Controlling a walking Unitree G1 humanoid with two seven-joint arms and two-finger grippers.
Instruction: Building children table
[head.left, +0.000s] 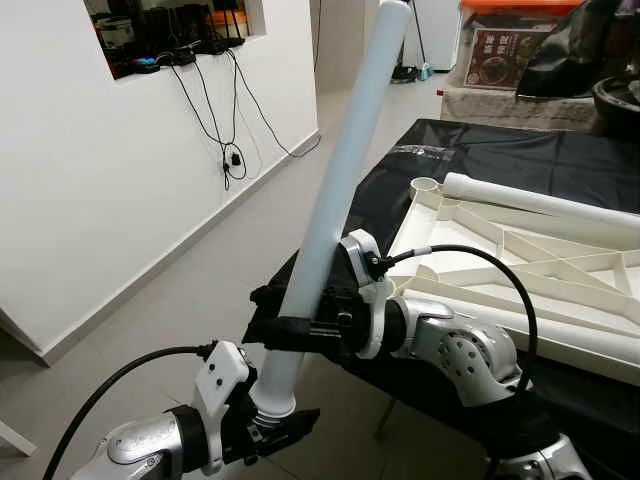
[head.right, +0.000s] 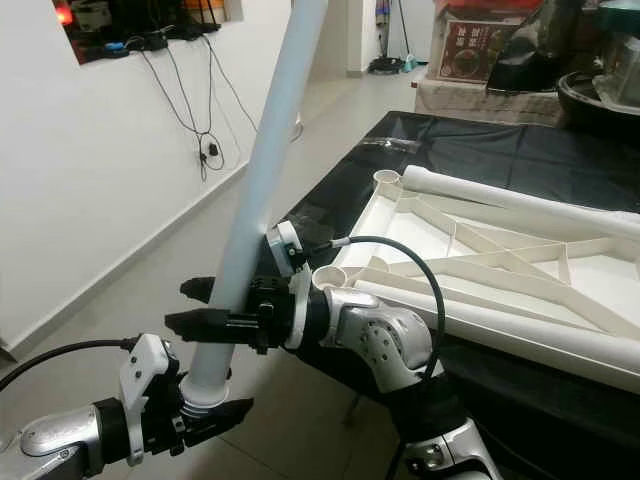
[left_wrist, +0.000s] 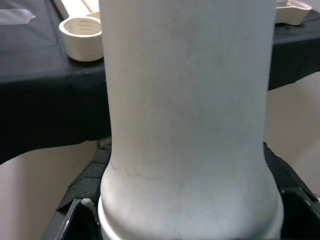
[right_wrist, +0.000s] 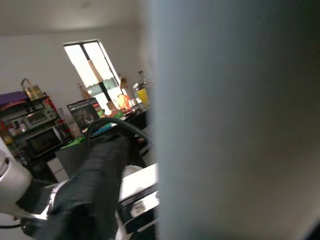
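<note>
Black cloth covers a work surface on which a white plastic children's tabletop lies upside down, its ribbed underside and round threaded leg sockets facing up, with one white leg lying across its far corner. Just off the near-left edge of that surface, over the pale tiled floor, a long white plastic tube-shaped table leg stands steeply tilted, its top leaning away toward the far wall. Both arms hold it. The right gripper reaches in from the tabletop side and has its two black fingers closed around the tube low on its length, one finger on each side. Directly beneath, the left gripper clamps the leg's flared, collared bottom end, fingers pressed against the collar; the left wrist view shows the white shaft tight between the black pads, with one cream threaded socket of the tabletop just beyond on the black cloth. Black cables hang down the white wall on the left.
</note>
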